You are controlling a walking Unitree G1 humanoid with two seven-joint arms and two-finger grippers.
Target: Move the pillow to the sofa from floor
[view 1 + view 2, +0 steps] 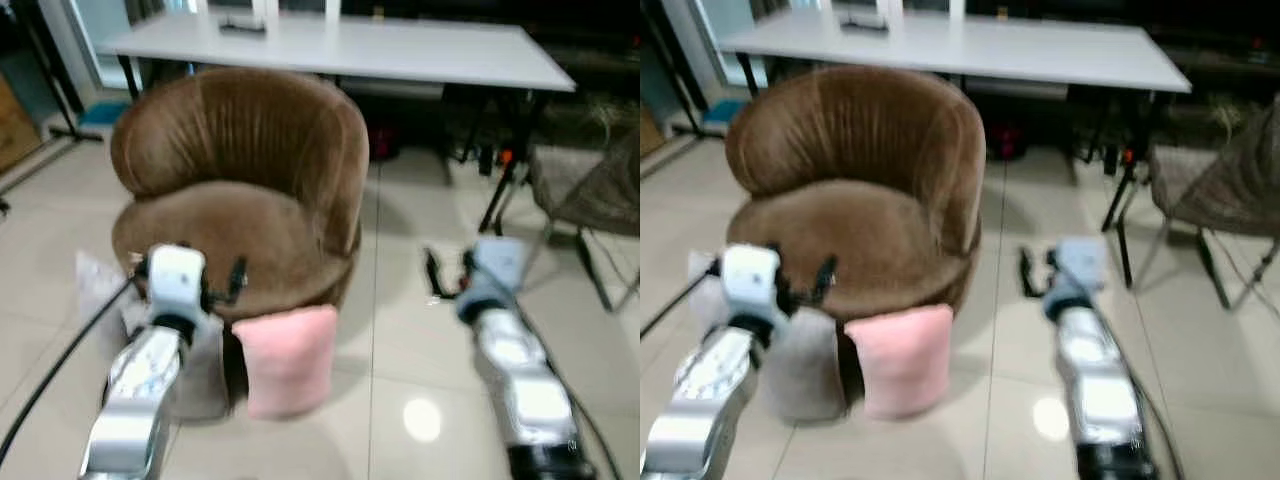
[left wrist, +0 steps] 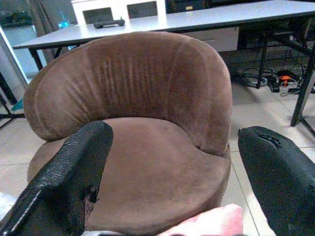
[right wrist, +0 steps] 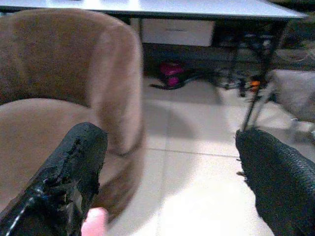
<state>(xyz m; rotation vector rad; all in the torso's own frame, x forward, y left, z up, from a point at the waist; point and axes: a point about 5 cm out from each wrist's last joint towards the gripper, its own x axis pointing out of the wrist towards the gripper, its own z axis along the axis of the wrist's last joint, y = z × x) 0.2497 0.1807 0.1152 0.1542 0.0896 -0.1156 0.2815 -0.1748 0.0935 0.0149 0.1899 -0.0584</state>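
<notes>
- While both arms reach forward, the pink pillow (image 1: 290, 358) stands on the tiled floor (image 1: 420, 330), leaning against the near front of the brown sofa (image 1: 240, 190).
- A grey cushion (image 1: 805, 365) stands just left of the pillow, with a small gap between them.
- The left gripper (image 1: 190, 283) hovers over the sofa's near seat edge, above the grey cushion, fingers spread wide.
- The right gripper (image 1: 447, 272) hangs over bare floor, right of the sofa, fingers spread apart too.
- A white table (image 1: 400, 50) stands behind the sofa, far side.
</notes>
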